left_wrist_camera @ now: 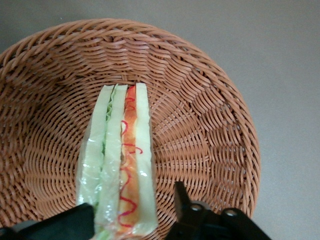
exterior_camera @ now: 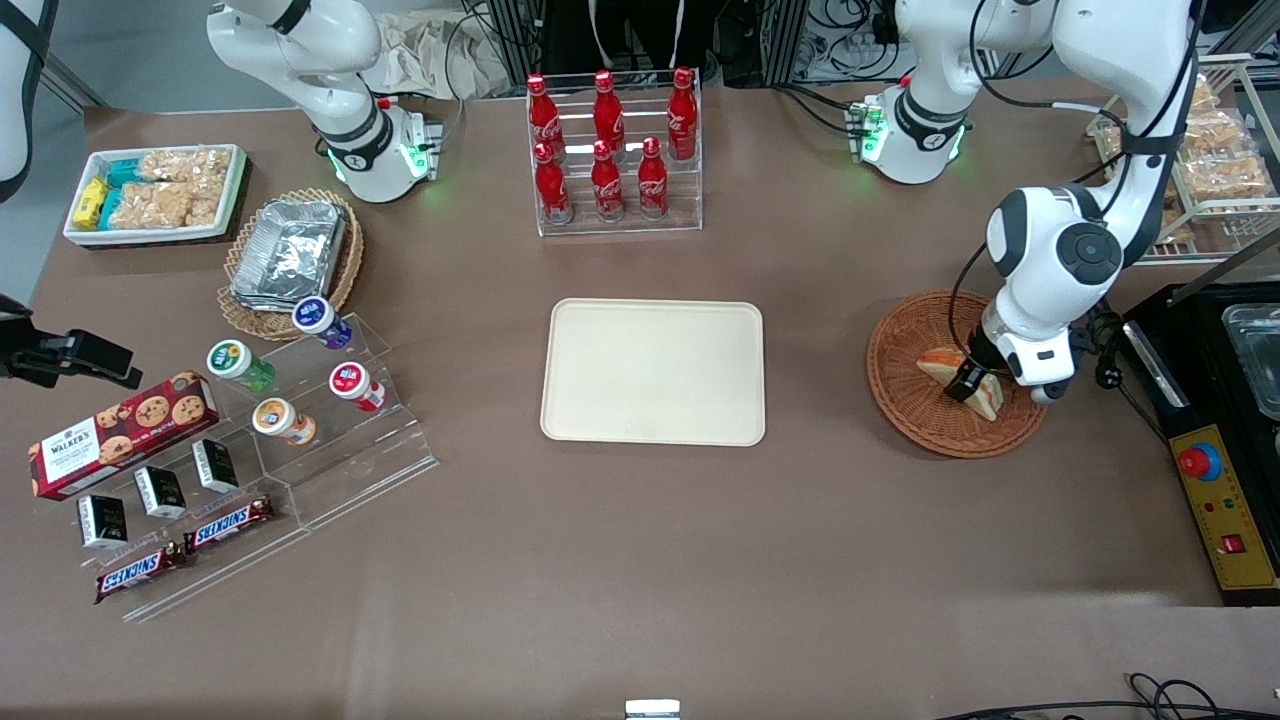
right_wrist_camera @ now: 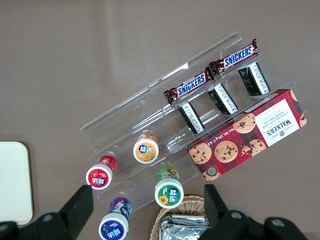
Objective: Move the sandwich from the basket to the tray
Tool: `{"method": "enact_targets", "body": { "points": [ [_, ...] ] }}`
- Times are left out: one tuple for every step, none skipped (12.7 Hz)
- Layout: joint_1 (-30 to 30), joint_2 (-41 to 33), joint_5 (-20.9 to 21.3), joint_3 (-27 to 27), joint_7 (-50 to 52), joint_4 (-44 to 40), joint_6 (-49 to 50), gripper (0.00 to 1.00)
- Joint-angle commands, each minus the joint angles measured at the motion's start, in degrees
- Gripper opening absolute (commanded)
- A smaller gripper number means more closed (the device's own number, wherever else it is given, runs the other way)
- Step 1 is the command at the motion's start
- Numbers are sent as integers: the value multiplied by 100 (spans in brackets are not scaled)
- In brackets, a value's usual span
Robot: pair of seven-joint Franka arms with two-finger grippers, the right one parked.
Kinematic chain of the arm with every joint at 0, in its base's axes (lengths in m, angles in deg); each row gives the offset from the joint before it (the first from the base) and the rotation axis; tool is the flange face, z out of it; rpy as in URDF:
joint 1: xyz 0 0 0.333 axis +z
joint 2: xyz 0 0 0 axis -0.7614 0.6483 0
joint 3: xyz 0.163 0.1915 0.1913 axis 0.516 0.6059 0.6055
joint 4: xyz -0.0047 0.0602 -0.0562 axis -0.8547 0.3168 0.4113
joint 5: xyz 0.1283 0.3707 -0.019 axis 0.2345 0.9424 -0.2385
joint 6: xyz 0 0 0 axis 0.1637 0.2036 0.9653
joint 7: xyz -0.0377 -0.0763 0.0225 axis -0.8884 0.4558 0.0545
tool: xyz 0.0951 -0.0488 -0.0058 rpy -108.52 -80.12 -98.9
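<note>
I have the left gripper [exterior_camera: 968,381] down inside the round wicker basket [exterior_camera: 905,345], its fingers [left_wrist_camera: 182,197] spread wide and straddling the sandwich [left_wrist_camera: 120,165], one on each bread face, with a visible gap on at least one side, so nothing is held yet; the wedge stands on edge in the basket bowl, well apart from the cream tray [exterior_camera: 654,371], which lies bare toward the middle of the table; my worry is the close: the bread looks soft and seems film-wrapped, so a hard squeeze could crush it, a light one let it slide out on the lift, and a fingertip could catch the weave; the wrist view gives me the filling layers and the finger gaps, which the front view hides under the arm, while only the front view shows the whole tray and the path to it.
</note>
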Motion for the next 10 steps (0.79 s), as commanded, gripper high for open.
{"method": "enact_targets", "body": {
  "points": [
    [4,-19,-55,-14,109,39,-107,0],
    [-5,-54,-55,-5,161,12,-72,0],
    [-5,-107,-55,-5,179,-32,-63,0],
    [-13,-247,-55,-14,188,-102,67,0],
    [-22,-370,-55,-22,180,-276,443,0],
    [-31,-475,-46,-49,180,-556,934,0],
    [-40,-564,-46,-66,180,-916,1522,0],
    [-40,-608,-37,-180,188,-1346,2145,0],
    [-40,-600,-46,-242,197,-1785,2743,0],
    [-40,-582,-46,-303,267,-2207,3228,0]
  ]
}}
